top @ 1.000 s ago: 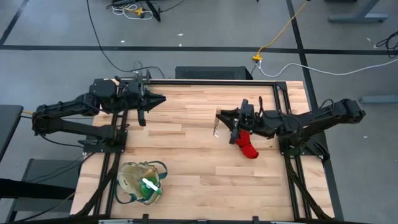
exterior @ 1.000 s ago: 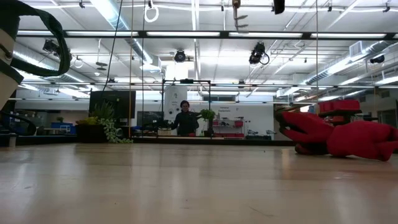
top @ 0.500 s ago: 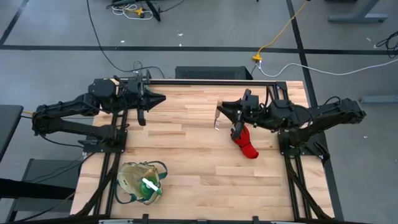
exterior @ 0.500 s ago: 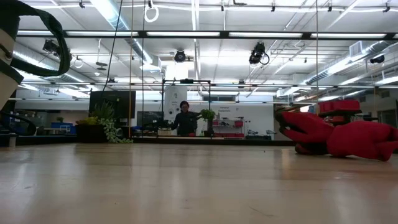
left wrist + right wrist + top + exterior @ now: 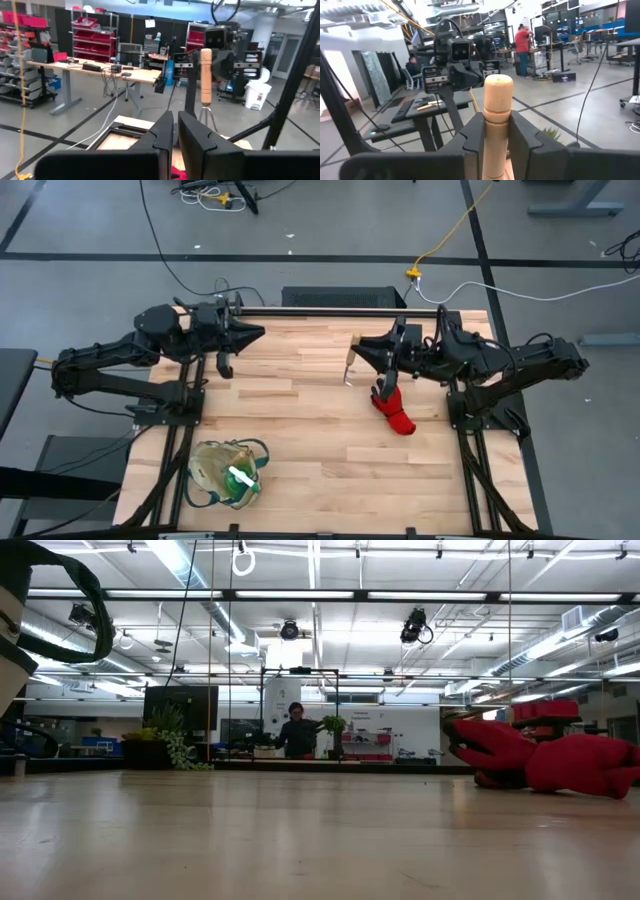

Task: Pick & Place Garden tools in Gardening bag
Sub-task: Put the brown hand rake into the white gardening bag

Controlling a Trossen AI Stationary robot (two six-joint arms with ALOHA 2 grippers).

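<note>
1. In the high view you see a light wooden table (image 5: 300, 430) inside a dark metal frame, standing on a grey floor with cables. The gardening bag (image 5: 226, 473) lies at the near left corner, floppy and beige with dark green trim; a translucent green item with a white part (image 5: 240, 480) is inside it. The red-and-black glove bundle (image 5: 394, 412) lies on the wood at the right side. The right gripper (image 5: 362, 350) is above the table just beyond the gloves and carries a wooden-handled tool (image 5: 349, 369), whose metal end hangs down. The left gripper (image 5: 252, 335) waits over the far left part of the table.

2. In the low view you look across the bare wooden surface into a big hall with ceiling lights, plants and a person (image 5: 296, 730) far behind. The glove bundle (image 5: 545, 758) rests at the right, and a part of the bag (image 5: 40, 600) shows at the left edge.

3. In the left wrist view the left fingers (image 5: 162, 131) are pressed nearly together and hold nothing. Farther off you see the other arm with the wooden handle (image 5: 205, 75) upright.

4. In the right wrist view the right fingers (image 5: 472, 137) clamp the pale round handle (image 5: 498, 120) from both sides. Behind it are desks and people.
</note>
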